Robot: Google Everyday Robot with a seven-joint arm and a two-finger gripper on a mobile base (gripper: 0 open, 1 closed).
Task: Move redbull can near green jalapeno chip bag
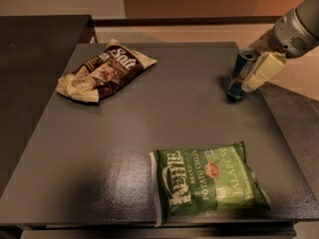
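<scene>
The redbull can (239, 76), slim, dark blue and silver, stands near the table's far right edge. My gripper (255, 77) reaches in from the upper right and sits right against the can's right side, its cream-coloured part touching the can. The can's base rests on the table. The green jalapeno chip bag (209, 182) lies flat at the front of the table, well in front of the can and slightly to its left.
A crumpled brown and cream bag marked Salt (104, 69) lies at the far left of the dark grey table (149, 118). A darker counter (35, 59) adjoins on the left. The table's right edge runs just past the can.
</scene>
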